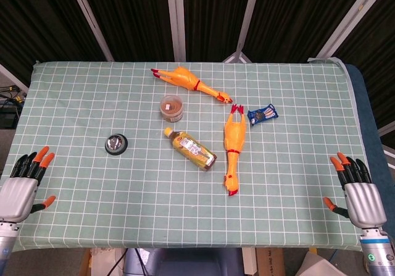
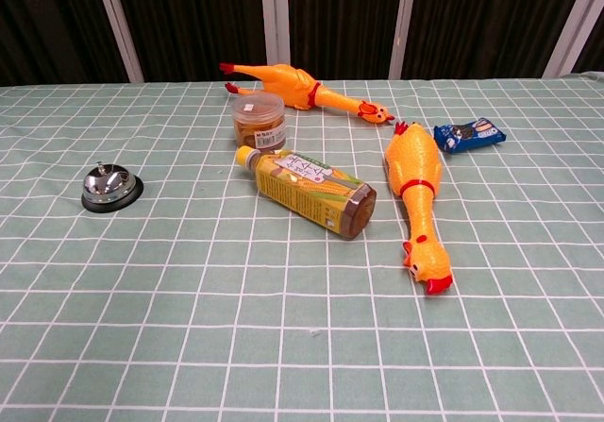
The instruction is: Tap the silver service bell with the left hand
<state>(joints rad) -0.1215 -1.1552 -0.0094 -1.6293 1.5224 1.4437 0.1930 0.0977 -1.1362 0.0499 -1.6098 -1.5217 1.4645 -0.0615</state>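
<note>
The silver service bell (image 1: 116,144) on its black base sits on the left part of the green checked tablecloth (image 1: 80,103); the chest view shows the bell (image 2: 110,186) at its left side. My left hand (image 1: 20,191) lies at the table's front left corner, fingers spread and empty, well short of the bell and to its left. At the front right corner my right hand (image 1: 358,194) is open too, holding nothing. Neither hand appears in the chest view.
A yellow tea bottle (image 1: 190,149) lies on its side mid-table, with a small snack jar (image 1: 172,107) behind it. Two rubber chickens lie nearby, one at the back (image 1: 188,82) and one to the right (image 1: 233,154). A blue snack packet (image 1: 263,114) sits further right.
</note>
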